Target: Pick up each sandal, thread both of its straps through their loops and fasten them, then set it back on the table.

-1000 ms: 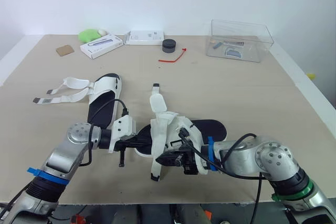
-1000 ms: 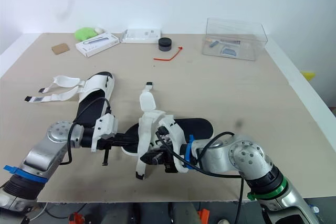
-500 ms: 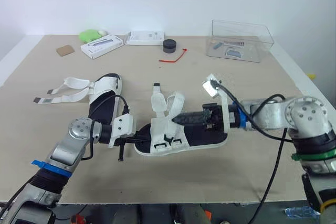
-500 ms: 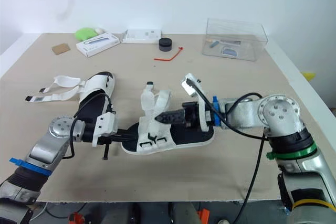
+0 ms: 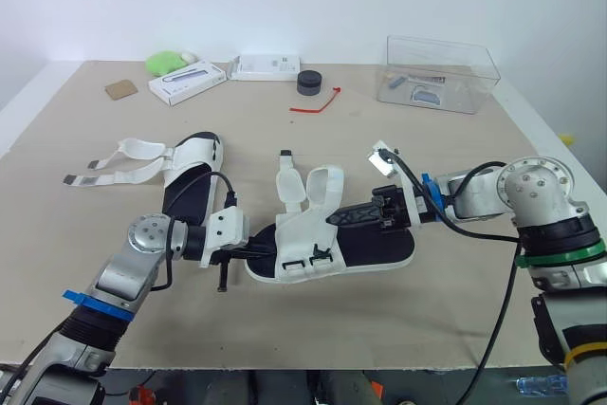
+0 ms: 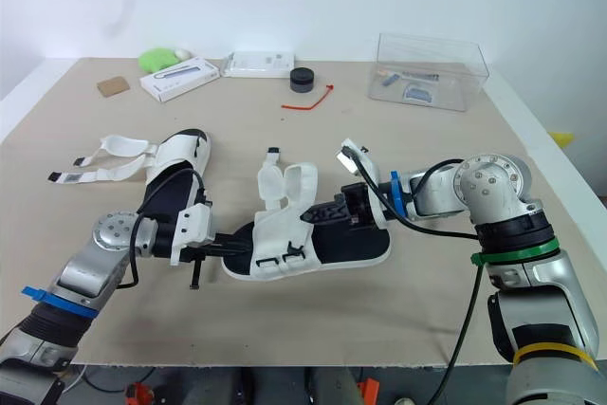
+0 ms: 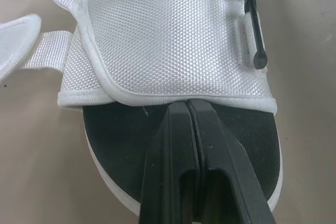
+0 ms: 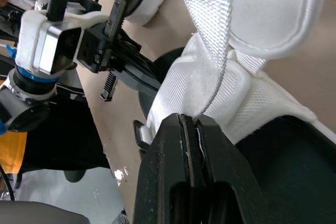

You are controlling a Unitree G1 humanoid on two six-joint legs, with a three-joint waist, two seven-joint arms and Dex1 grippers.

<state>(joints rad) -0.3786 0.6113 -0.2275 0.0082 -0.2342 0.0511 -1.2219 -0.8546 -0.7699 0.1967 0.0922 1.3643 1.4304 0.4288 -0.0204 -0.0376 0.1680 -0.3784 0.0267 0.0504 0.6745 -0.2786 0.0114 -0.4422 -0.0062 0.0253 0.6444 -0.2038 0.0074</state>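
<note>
Head camera first: the near sandal [image 5: 365, 249] lies mid-worktop [image 5: 427, 158], set between your two arms. The left end effector [image 5: 258, 251] is at one end of its sole and the right end effector [image 5: 343, 219] at its looped strap [image 5: 327, 172]. The second sandal [image 5: 187, 173] rests well apart toward the robot's left (straps splayed out). In the left wrist view the fingers [image 7: 173, 145] are clenched together over the black footbed, tips at the white upper [image 7: 168, 40]. In the right wrist view the fingers [image 8: 163, 150] pinch the strap's webbing.

Sandal [image 5: 327, 255]: white woven straps [image 5: 320, 187], black footbed [image 5: 372, 246].
</note>
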